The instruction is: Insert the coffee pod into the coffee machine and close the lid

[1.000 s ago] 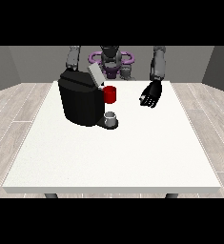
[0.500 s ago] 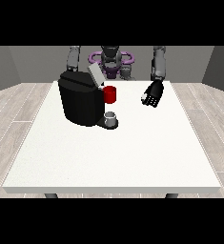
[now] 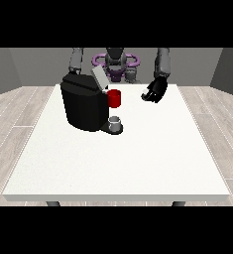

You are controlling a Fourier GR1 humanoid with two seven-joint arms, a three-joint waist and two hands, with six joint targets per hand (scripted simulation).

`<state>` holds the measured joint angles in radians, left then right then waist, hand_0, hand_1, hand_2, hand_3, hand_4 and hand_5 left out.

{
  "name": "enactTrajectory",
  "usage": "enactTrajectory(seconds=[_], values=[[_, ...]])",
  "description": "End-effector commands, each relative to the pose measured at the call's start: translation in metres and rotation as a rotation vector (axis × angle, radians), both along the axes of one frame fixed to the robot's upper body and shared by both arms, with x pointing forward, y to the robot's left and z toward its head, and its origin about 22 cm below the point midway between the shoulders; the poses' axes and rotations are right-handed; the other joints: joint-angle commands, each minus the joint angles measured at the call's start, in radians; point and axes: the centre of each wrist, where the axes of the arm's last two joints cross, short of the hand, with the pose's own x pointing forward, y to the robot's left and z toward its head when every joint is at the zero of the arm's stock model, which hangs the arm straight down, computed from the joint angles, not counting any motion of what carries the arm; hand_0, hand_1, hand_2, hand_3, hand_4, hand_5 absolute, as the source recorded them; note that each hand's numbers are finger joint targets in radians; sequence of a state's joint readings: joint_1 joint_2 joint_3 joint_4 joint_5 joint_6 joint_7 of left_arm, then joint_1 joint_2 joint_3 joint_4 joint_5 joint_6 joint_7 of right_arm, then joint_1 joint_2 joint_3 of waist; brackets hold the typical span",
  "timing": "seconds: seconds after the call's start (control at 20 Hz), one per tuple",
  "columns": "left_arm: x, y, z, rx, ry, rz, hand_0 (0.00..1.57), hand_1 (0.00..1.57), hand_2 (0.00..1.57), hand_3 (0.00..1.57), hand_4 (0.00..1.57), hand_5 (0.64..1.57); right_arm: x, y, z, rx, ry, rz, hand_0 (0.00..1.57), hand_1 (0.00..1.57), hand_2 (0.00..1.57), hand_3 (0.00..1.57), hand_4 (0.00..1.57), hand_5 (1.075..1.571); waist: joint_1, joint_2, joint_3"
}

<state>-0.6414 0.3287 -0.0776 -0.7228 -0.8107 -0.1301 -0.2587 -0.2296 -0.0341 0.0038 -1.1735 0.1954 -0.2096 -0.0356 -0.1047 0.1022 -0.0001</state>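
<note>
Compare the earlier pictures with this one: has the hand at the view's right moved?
Yes. The hand at the view's right has risen and drawn back toward the robot, judged against the coffee machine, which has stayed put.

The scene is viewed from across the white table (image 3: 113,163), slightly raised, facing the robot (image 3: 116,62). The robot is seen small, apparently far off; the whole tabletop is taken in.

No readable text or labels anywhere.

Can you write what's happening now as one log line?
hand at view's right: above table, holding nothing | coffee machine: lid up
</note>
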Motion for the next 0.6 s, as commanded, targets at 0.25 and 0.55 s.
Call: enactTrajectory(seconds=[0.25, 0.55], values=[[0.027, -0.042, 0.060, -0.036, 0.031, -0.103, 1.42, 1.42, 1.40, 1.33, 0.53, 1.571, 0.010, -0.015, -0.006, -0.005, 0.031, -0.021, 0.00, 0.00, 0.00, 0.00, 0.00, 1.571, 0.032, -0.062, 0.0003], [0.039, -0.039, 0.091, -0.037, 0.010, -0.066, 1.33, 1.33, 1.35, 1.32, 0.59, 1.571, -0.002, -0.012, -0.007, 0.029, -0.001, 0.043, 0.00, 0.00, 0.00, 0.00, 0.00, 1.571, -0.030, -0.063, 0.0002]])
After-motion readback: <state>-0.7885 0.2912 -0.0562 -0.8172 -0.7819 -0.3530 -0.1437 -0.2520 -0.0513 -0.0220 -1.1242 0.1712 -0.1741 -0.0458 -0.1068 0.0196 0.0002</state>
